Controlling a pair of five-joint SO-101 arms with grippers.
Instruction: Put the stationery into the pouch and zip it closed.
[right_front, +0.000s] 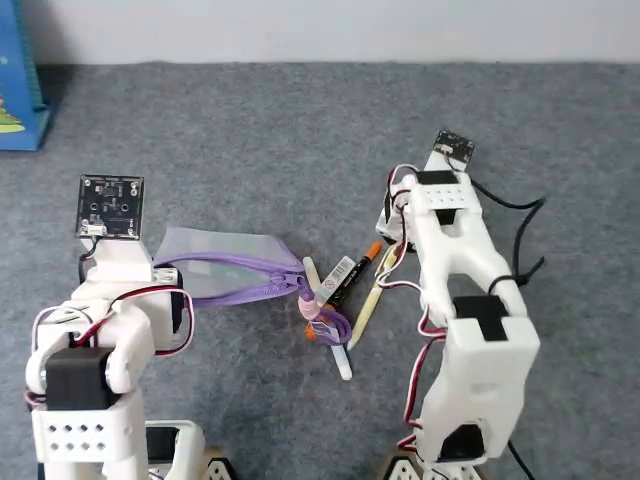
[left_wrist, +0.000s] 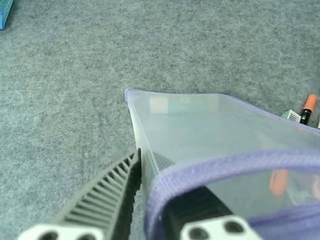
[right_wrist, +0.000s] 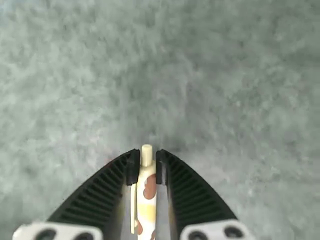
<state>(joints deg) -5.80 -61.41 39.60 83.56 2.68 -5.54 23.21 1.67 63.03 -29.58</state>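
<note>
Clearly, the left claw (left_wrist: 150, 182) was clamped on the pouch (right_front: 225, 262) rim, left of table (right_front: 300, 130) centre; the right claw (right_wrist: 146, 162) was closed on a spotted pen (right_wrist: 145, 192) by the middle pile (right_front: 335, 300).

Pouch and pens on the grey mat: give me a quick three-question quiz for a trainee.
1. True or false: the right gripper is shut on a spotted cream pen.
2. The left gripper grips: A the pouch, B a ruler, C nothing.
3. Fill in: the pouch's mouth is ___ (open or zipped).
Key: 1 true; 2 A; 3 open.
</note>
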